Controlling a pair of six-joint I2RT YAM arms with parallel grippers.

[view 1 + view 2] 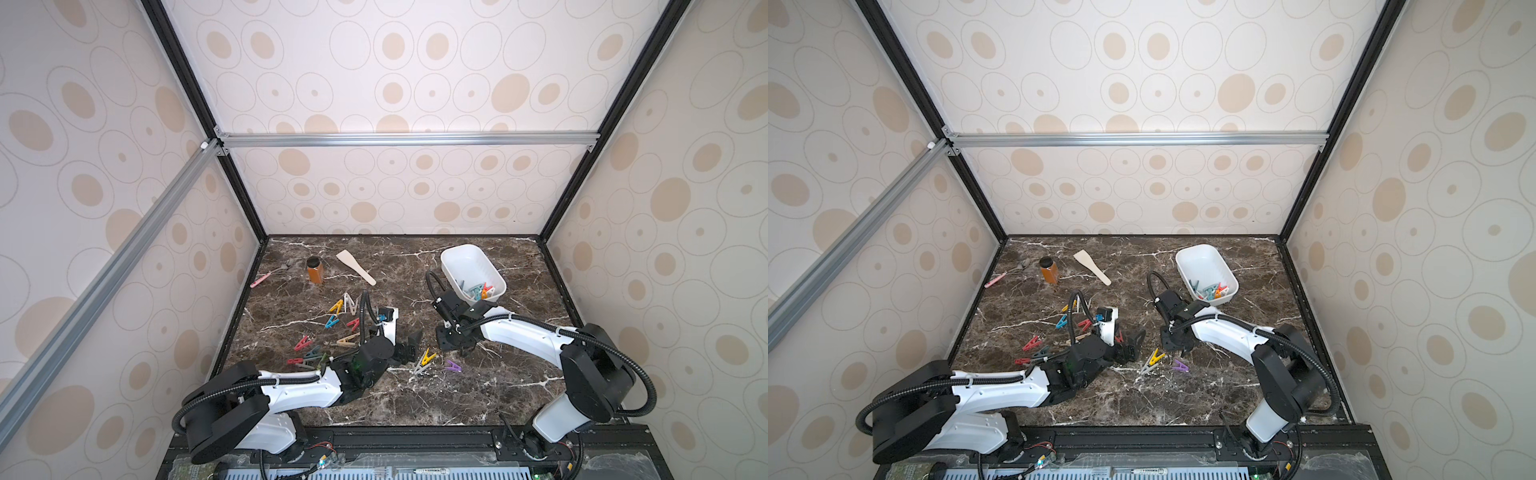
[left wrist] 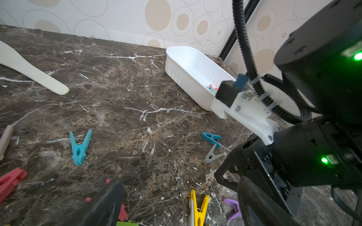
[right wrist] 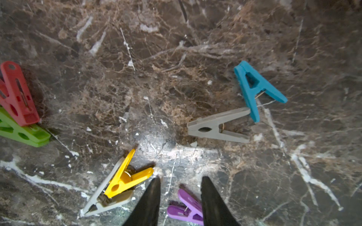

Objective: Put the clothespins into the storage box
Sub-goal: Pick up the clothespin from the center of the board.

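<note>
The white storage box (image 1: 457, 257) (image 1: 1200, 253) (image 2: 182, 78) stands at the back right with several clothespins (image 1: 480, 291) in its near end. Many more clothespins (image 1: 332, 320) lie loose left of centre. My right gripper (image 3: 180, 182) (image 1: 455, 348) points down, open, and a purple clothespin (image 3: 188, 205) (image 1: 453, 366) lies on the table between its fingers. Beside it a yellow clothespin (image 3: 125, 176) (image 1: 426, 359) rests on a grey one. My left gripper (image 2: 182, 203) (image 1: 409, 347) is raised and wide open, holding nothing, with the yellow clothespin (image 2: 197, 209) ahead of it.
An amber jar (image 1: 315, 270), a pale spatula (image 1: 355, 268) and a pink-handled tool (image 1: 266, 276) lie at the back left. Grey (image 3: 213, 127), teal (image 3: 252, 88), red (image 3: 15, 94) and green (image 3: 23, 133) pegs lie around the right gripper. The two grippers are close together mid-table.
</note>
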